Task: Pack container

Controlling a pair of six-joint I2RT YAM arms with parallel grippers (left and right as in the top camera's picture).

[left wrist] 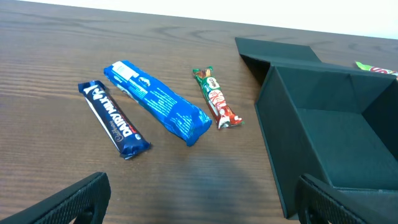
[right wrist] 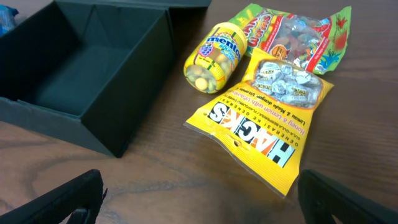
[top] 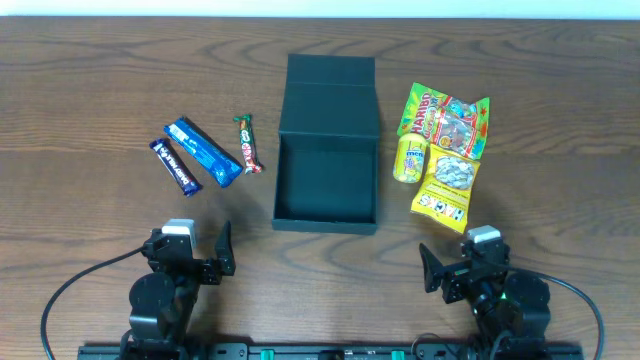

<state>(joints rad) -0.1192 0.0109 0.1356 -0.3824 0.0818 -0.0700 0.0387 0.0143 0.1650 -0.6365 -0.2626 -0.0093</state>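
Observation:
The dark teal container (top: 327, 215) stands open and empty at the table's middle, its flap lid (top: 330, 95) lying back flat. It also shows in the left wrist view (left wrist: 348, 93) and the right wrist view (right wrist: 134, 74). Left of it lie a Dairy Milk bar (top: 175, 166), a blue packet (top: 203, 153) and a KitKat (top: 248, 143). Right of it lie a Haribo bag (top: 447, 118), a Mentos bottle (top: 410, 159) and a yellow Hacks bag (top: 447, 187). My left gripper (left wrist: 199, 202) and right gripper (right wrist: 199, 199) are open and empty near the front edge.
The wood table (top: 90, 100) runs wide on both sides of the snacks. A black rail (top: 330, 351) and cables sit along the front edge behind the arms.

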